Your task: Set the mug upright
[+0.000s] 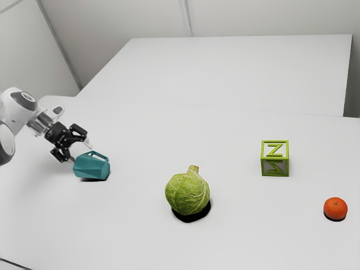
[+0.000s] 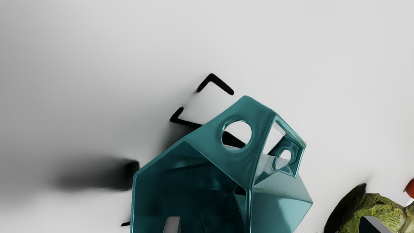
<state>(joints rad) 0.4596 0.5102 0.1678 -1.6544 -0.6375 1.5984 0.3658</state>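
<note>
Grey tips finish the 2 fingers [image 2: 172, 225] of the black gripper [image 1: 82, 153], and they stand spread wide, with nothing pinched between them. 1 tip shows in front of the dark mouth of the teal mug [image 1: 91, 166], the other beyond the mug's outer side; whether either touches it, I cannot tell. The mug lies on its side on the white table [image 1: 140, 129], just by the gripper, near the exterior view's left. Its mouth faces the gripper, its base points toward the exterior view's right, and its angular handle [image 2: 262, 129] is uppermost, with 2 round holes showing. It is not upright.

Farther along, well apart from the mug, sits 1 green cabbage [image 1: 187, 193], its pale stalk up and a black shadow under it. Beyond that, toward the exterior view's right, comes 1 lime-green open-framed cube [image 1: 275, 149] with letter shapes set in its faces. Farthest of the 4 objects from the gripper is the small orange fruit [image 1: 336, 208], close to the exterior view's right edge. Behind them all stretch a pale flat surface [image 1: 236, 73] and a light grey wall [image 1: 253, 17].
</note>
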